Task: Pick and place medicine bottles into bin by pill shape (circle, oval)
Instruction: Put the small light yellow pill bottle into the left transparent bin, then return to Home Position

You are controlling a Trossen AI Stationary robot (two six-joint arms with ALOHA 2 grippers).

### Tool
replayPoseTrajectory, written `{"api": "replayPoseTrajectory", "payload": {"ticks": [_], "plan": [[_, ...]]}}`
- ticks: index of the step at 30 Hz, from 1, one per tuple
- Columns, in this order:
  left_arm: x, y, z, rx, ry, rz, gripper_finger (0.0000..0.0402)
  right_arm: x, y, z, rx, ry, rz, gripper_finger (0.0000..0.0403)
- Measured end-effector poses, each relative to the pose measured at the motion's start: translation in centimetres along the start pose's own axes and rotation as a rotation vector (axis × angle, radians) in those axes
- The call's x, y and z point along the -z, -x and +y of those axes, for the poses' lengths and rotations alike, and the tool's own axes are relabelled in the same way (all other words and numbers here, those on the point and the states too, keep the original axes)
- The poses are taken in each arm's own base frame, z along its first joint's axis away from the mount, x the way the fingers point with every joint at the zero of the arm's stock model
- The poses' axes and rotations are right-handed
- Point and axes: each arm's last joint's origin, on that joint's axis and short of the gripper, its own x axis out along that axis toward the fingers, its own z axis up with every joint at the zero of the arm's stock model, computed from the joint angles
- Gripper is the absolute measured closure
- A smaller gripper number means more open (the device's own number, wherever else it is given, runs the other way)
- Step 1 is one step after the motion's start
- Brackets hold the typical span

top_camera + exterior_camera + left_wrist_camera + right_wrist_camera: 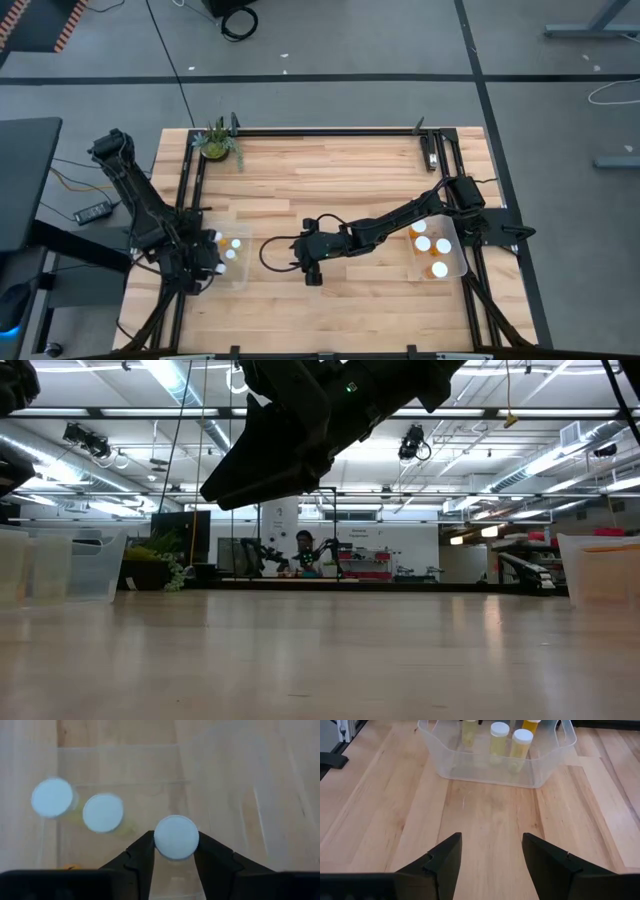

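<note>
Our left end effector (176, 851) has its two dark fingers closed against the ribbed white cap of a medicine bottle (176, 837), held over the clear left bin (240, 275) at the lower left of the high view. Two more white-capped bottles (102, 813) stand inside that bin, just beside each other in the left half of the left wrist view.

Our right end effector (491, 851) is partly open with nothing between its fingers, hovering above bare worktop (340, 190) in the lower middle of the high view. Ahead of it, at the top of the right wrist view, sits the clear left bin (485, 772), which holds several upright bottles (521, 744) with pale or amber bodies. In the high view that bin lies at the lower left.

We judge these bottles to be light, stiff and smooth-sided, so they could slip or tip easily. The ribbed cap looks like the best place to take hold, squarely across its width, with the bottle kept upright. A small potted plant (216, 143) stands at the upper left corner of the worktop.
</note>
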Motion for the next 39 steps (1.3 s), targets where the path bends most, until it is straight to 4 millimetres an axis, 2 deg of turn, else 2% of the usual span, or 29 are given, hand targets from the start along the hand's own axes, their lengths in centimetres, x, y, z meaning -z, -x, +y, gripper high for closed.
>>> {"api": "replayPoseTrajectory", "payload": {"ticks": [6,18,32,39], "plan": [[0.2,-1.1,-0.4,0.021,-0.071,-0.051,0.0266,0.0,0.0,0.0,-0.001,0.001,-0.002,0.0186],[0.3,-1.3,-0.4,0.004,-0.143,-0.051,0.0268,-0.2,0.0,0.0,-0.006,0.005,-0.017,0.0186],[0.6,-1.3,-0.3,0.016,-0.209,-0.001,0.0244,-0.2,0.0,0.1,-0.014,0.006,-0.015,0.0186],[0.6,-1.3,-0.2,0.016,-0.199,0.002,0.0208,-0.2,0.0,0.1,-0.018,0.006,-0.015,0.0186]]}}
